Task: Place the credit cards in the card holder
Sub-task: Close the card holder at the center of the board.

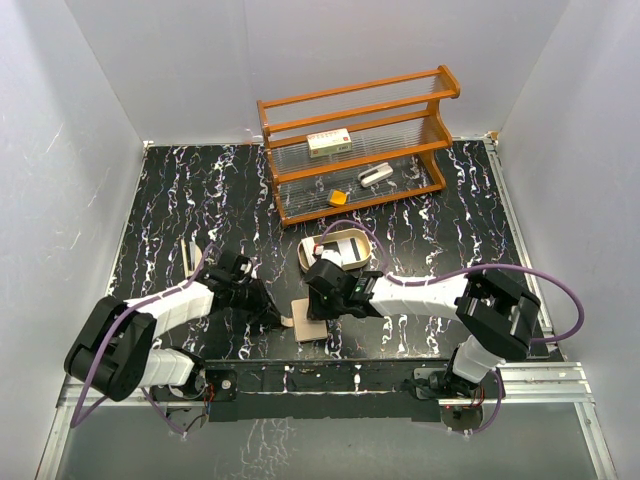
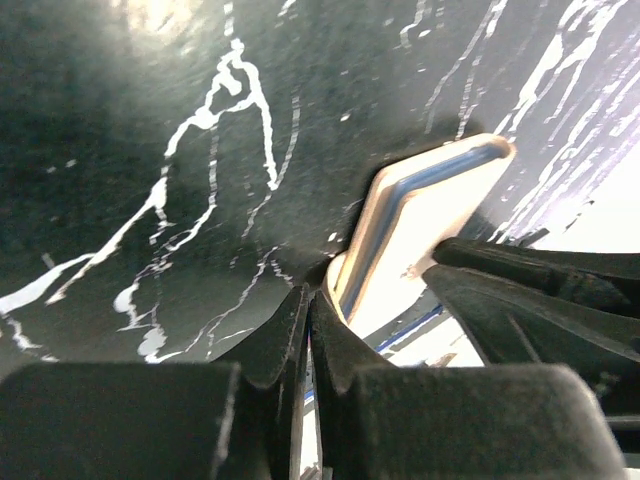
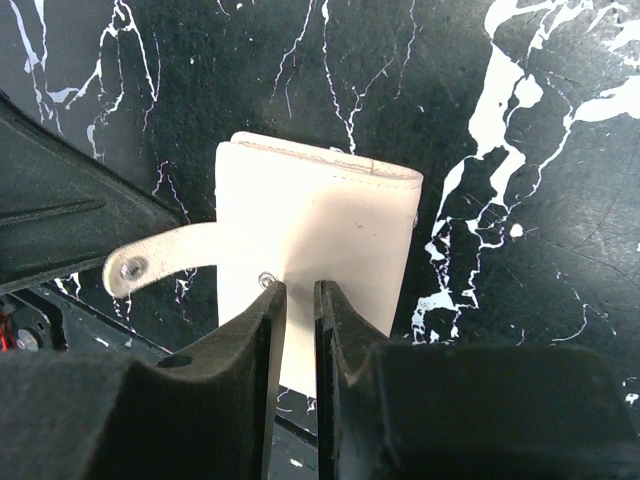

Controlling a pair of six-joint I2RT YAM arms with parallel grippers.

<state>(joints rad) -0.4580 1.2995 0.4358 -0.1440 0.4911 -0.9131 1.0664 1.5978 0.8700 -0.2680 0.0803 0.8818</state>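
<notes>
The tan card holder (image 1: 309,320) (image 3: 320,220) lies on the black marbled table between both grippers. Its snap strap (image 3: 150,262) is undone and points left. My left gripper (image 1: 281,318) (image 2: 311,297) is shut at the holder's left edge (image 2: 425,225), by the strap's root, with nothing pinched in the slit. My right gripper (image 1: 318,303) (image 3: 300,288) stands with its tips down on the holder's face, fingers a narrow gap apart and nothing clamped between them. I cannot pick out the credit cards. Flat pale pieces lie in the oval tray (image 1: 305,255).
A wooden two-shelf rack (image 1: 358,140) stands at the back with a white red-printed box (image 1: 329,142), a small orange block (image 1: 338,197) and a grey-white item (image 1: 375,175). A thin pale strip (image 1: 191,257) lies on the left. White walls close in on the table.
</notes>
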